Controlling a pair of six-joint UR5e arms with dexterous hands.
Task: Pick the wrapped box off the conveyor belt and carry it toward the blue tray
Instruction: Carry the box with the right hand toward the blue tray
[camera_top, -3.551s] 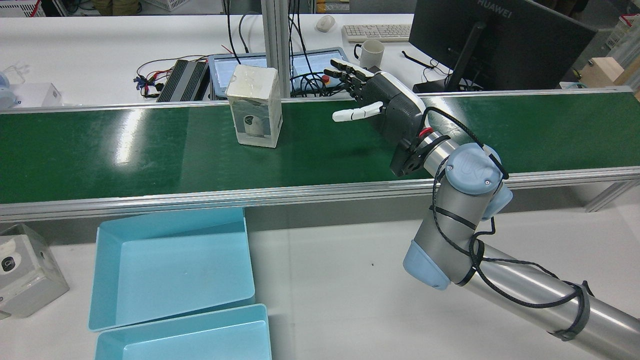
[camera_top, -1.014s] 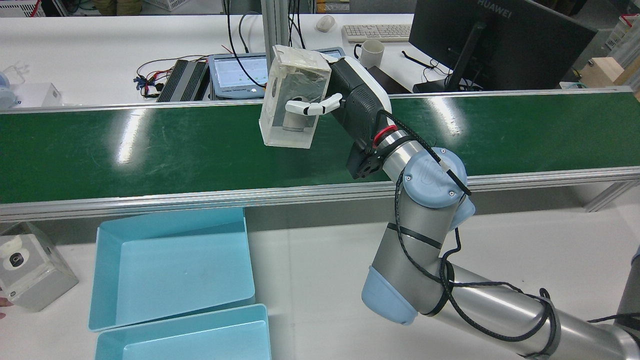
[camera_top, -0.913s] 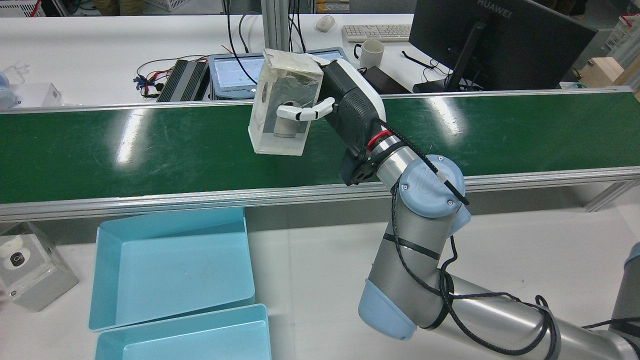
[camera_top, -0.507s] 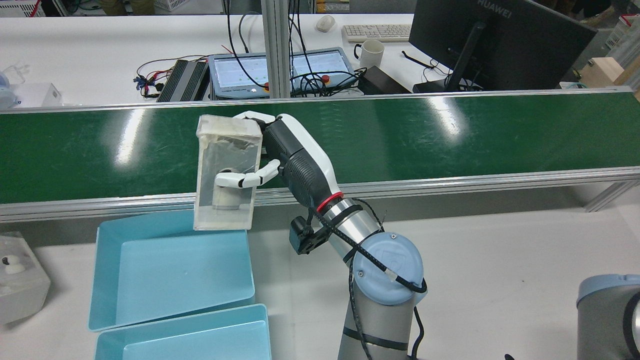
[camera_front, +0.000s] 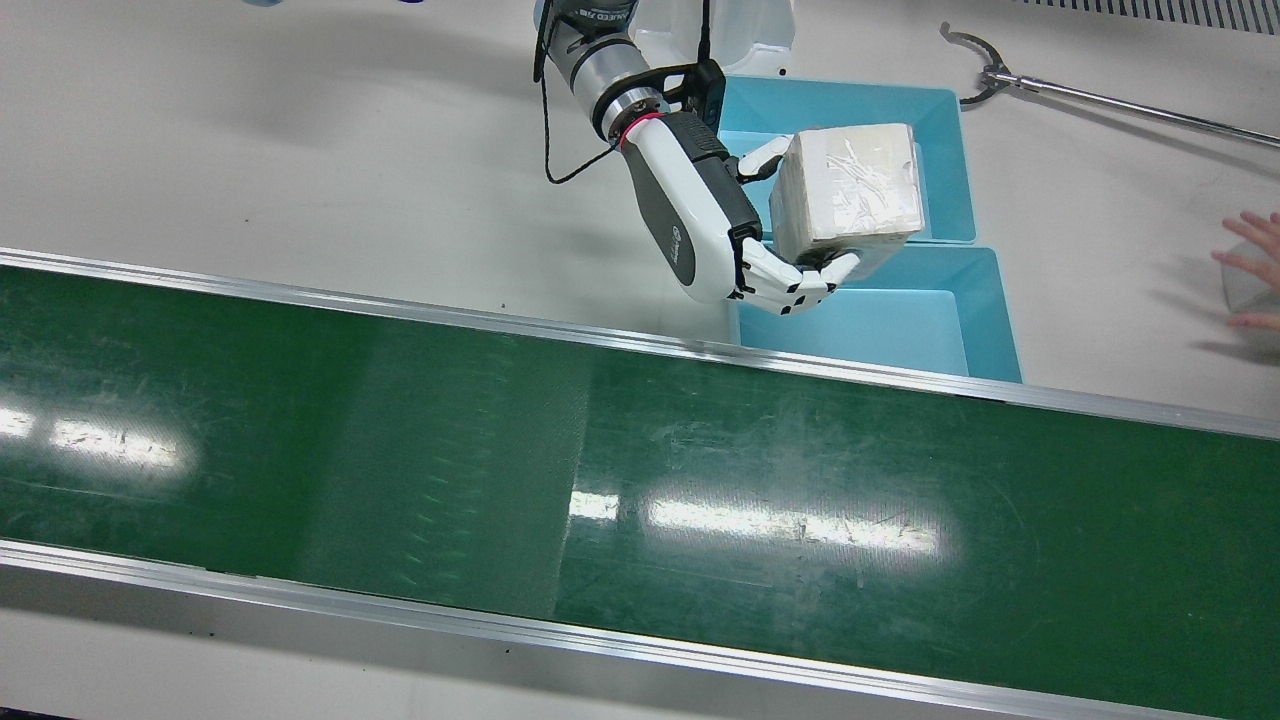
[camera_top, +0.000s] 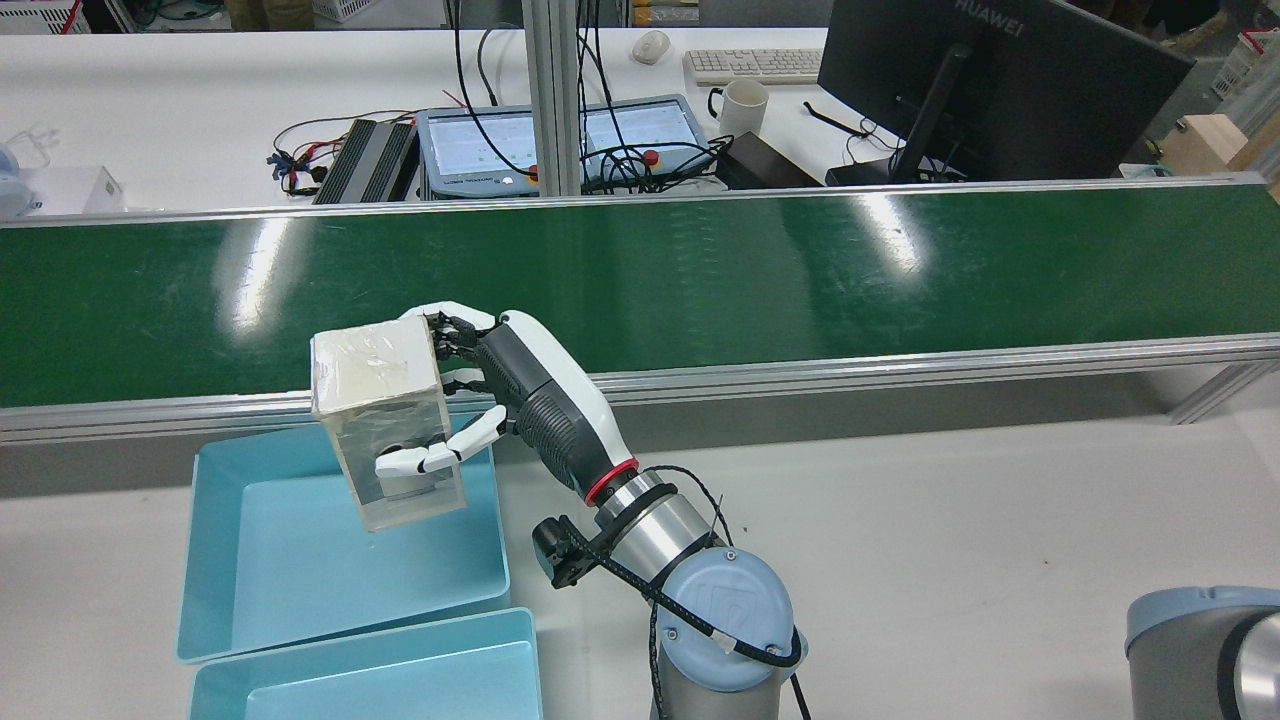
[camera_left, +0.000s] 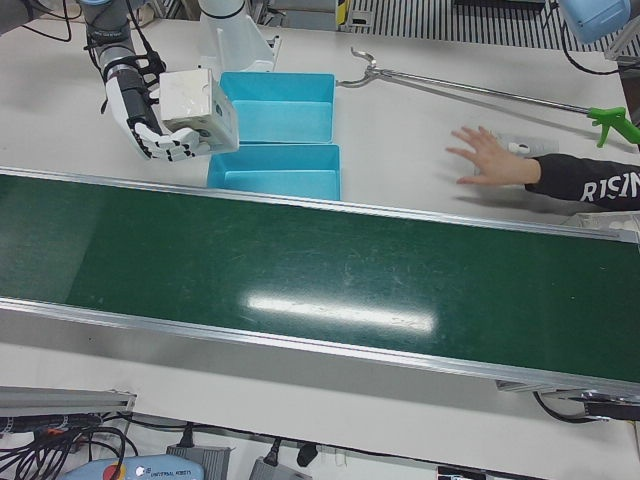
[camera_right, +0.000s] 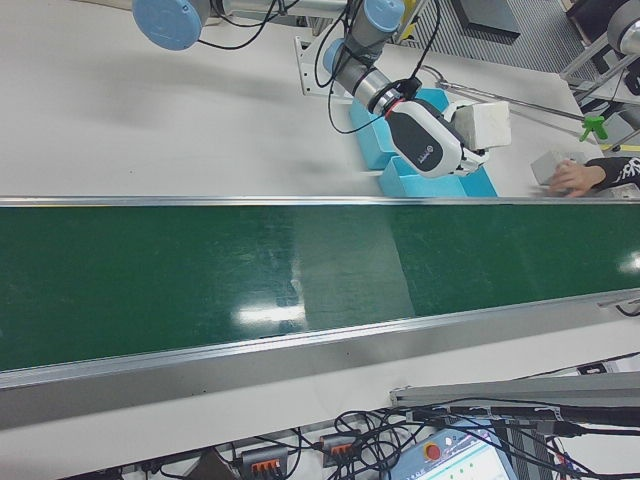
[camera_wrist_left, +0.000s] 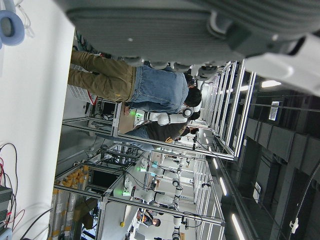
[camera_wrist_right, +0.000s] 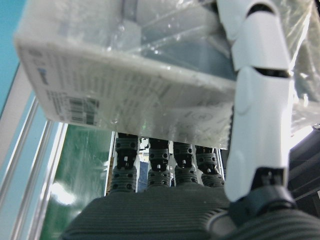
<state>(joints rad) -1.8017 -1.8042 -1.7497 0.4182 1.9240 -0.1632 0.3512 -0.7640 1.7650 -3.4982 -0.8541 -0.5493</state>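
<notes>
A: Where is the wrapped box?
B: Off the green conveyor belt, in the air over the belt-side corner of the blue tray, tilted.

A: What does it look like?
B: White carton under crinkled clear film, with small print and a barcode on one face.

A: And the tray?
B: Shallow, light blue, on the white counter just beside the belt.
</notes>
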